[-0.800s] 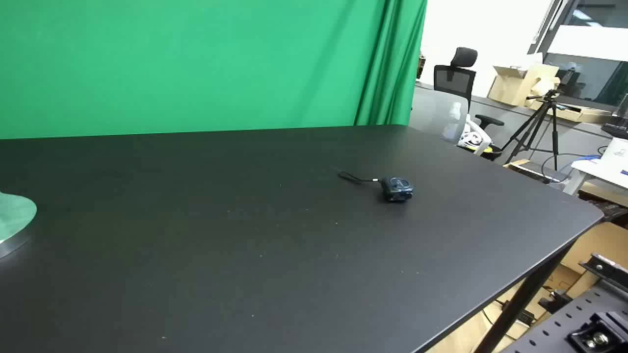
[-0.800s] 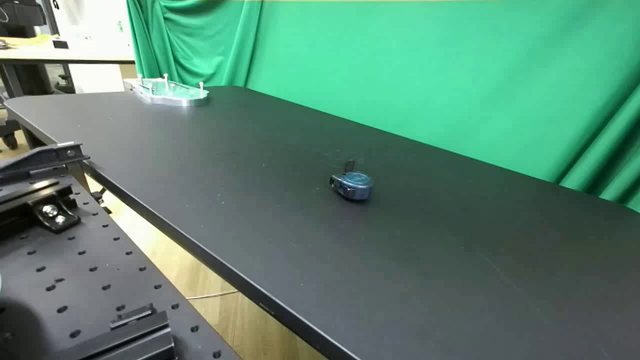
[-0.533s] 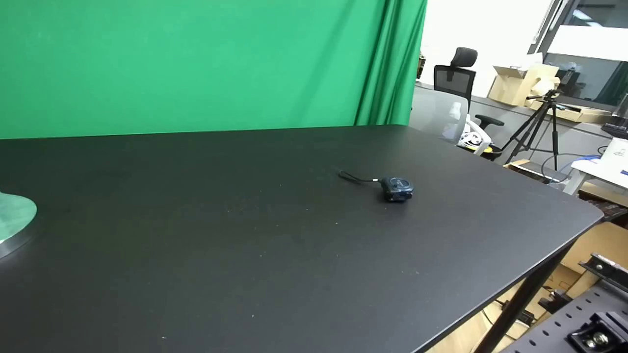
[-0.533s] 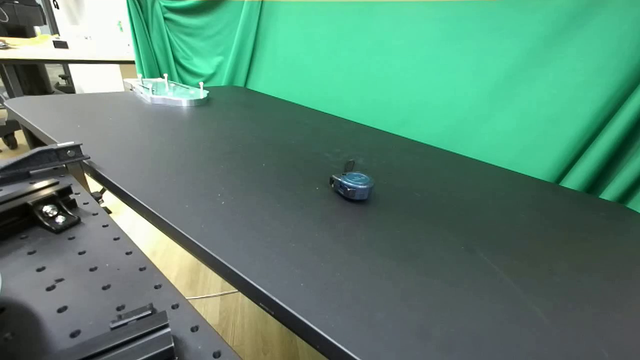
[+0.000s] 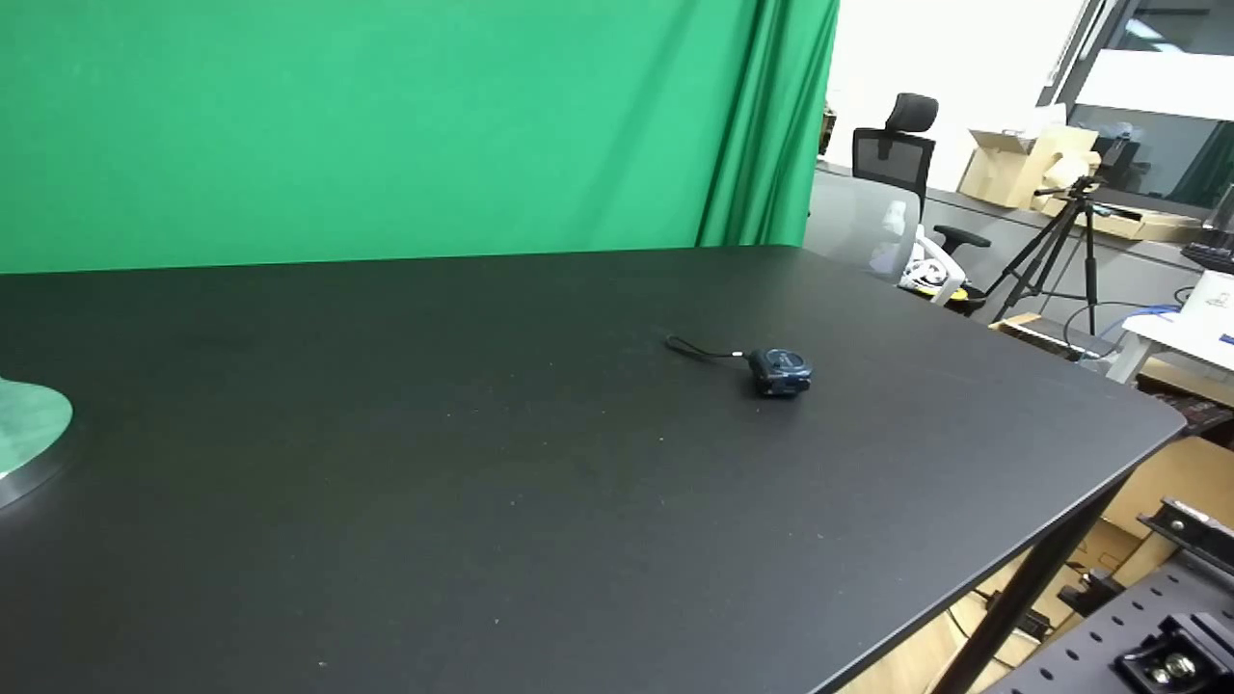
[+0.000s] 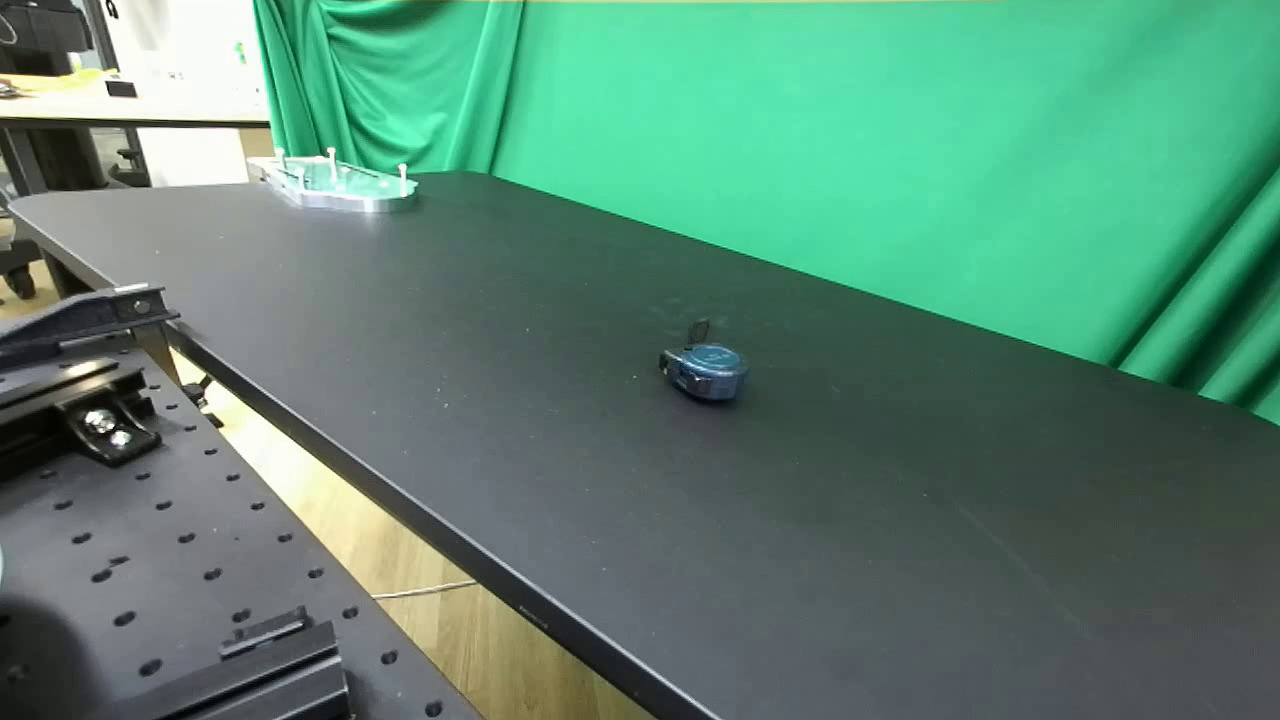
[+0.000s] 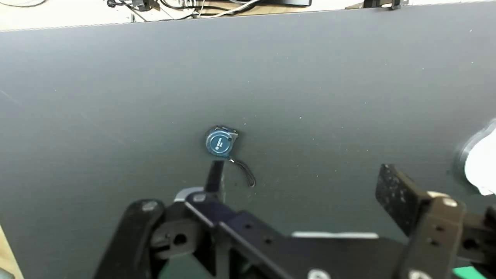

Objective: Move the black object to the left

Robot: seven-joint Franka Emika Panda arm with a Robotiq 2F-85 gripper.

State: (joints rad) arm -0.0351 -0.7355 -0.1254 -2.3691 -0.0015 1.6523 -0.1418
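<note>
Black object (image 7: 220, 142), a small blue-black tape measure, lies on the dark table (image 7: 116, 116) just past the tip of one finger (image 7: 214, 178) of the gripper (image 7: 302, 170) in the wrist view. From the middle of the gap between the fingertips it sits at ten o'clock, with its strap (image 7: 245, 169) trailing toward half past four. The fingers stand wide apart, tabletop showing between them, the opposite finger (image 7: 399, 197) at three o'clock. How high they hang above the table I cannot tell. The linkage (image 7: 130, 236) is blurred and cut off near the bottom edge. No word can be read on the tape measure; the white mark on it is too blurred.

In both exterior views the tape measure rests flat, a little toward three o'clock from the centre. Closest to the camera in an exterior view, at eight o'clock, a perforated plate (image 6: 200, 510) runs off the frame. Farther off, on the table at ten o'clock, is a pale green slab (image 6: 365, 185) with upright pegs (image 6: 403, 180). In an exterior view the slab (image 5: 29, 424) shows only in part, cut off at nine o'clock; in the wrist view a white shape (image 7: 482, 166) is cut off at three o'clock. Behind the table hangs a green curtain (image 5: 386, 125); past it, at two o'clock, stands an open cardboard box (image 5: 993, 173). White stuff (image 5: 1046, 118) shows at its top, whether inside or behind I cannot tell.
</note>
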